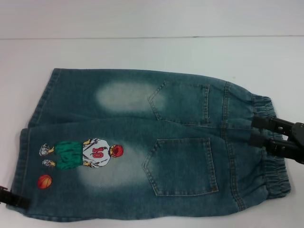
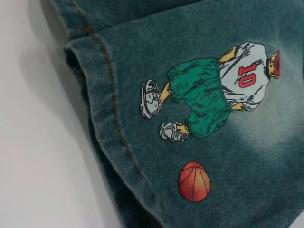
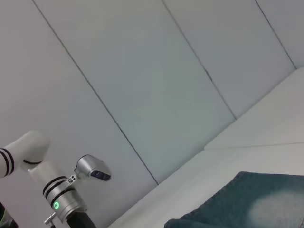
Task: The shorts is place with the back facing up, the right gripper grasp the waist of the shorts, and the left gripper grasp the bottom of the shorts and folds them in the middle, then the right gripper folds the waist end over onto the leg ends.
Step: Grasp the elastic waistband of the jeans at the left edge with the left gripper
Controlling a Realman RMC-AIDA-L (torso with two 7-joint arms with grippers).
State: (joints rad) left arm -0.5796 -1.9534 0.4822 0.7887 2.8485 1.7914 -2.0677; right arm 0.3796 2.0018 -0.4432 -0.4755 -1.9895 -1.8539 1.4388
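Note:
The blue denim shorts (image 1: 142, 142) lie flat on the white table, back pockets up, with the elastic waist (image 1: 271, 173) to the right. Both leg hems (image 1: 23, 159) point left, the nearer one beside the cartoon player print (image 1: 80, 154) and orange ball (image 1: 44, 181). My right gripper (image 1: 255, 130) reaches in from the right, open, its two black fingers (image 1: 266, 124) spread over the middle of the waistband. Only a small black part of my left gripper (image 1: 10, 197) shows, at the near hem's corner. The left wrist view shows that hem (image 2: 114, 133) and the print (image 2: 213, 95) close up.
The white table (image 1: 142, 52) runs back to a pale panelled wall. The shorts' near edge lies close to the table's front. In the right wrist view the left arm's silver wrist with its green ring (image 3: 61, 202) stands beyond a corner of denim (image 3: 247, 199).

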